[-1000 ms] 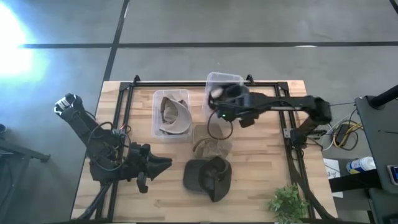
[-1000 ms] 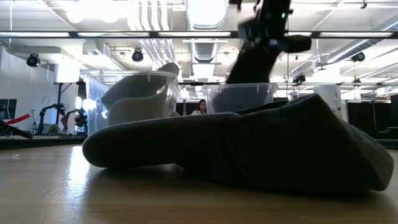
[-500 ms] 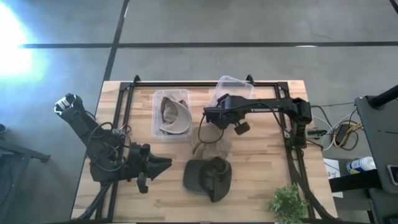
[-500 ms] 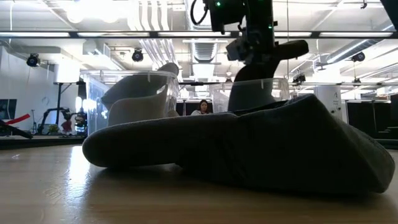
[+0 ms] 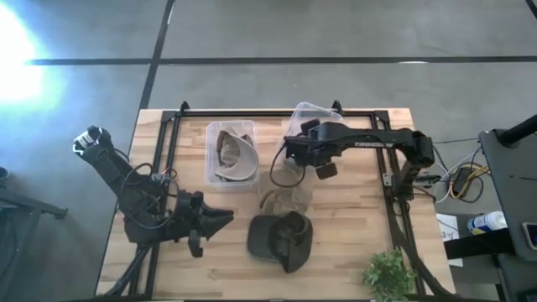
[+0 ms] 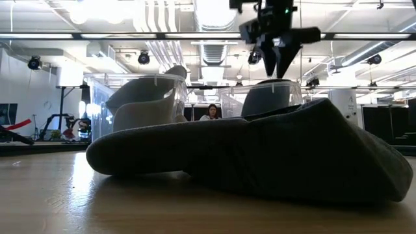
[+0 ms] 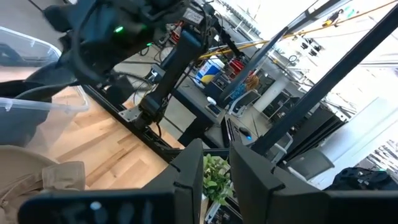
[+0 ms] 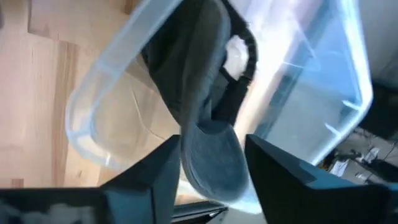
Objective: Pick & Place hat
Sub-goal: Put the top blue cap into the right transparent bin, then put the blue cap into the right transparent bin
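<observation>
clear plastic bin (image 5: 312,117): tipped askew at the far middle of the table, thin and glossy, likely to slide if bumped.
grey hat (image 8: 205,93): soft, curved cloth, lying inside that bin.
right gripper (image 5: 294,153): over the bin's near edge, fingers spread, grasping nothing.
step: judged as leaving the hat; lift straight up, clear of the rim.
left gripper (image 5: 220,220): waits near left; its jaws are slightly open.
dark hat (image 5: 281,239): floppy felt, near centre.
</observation>
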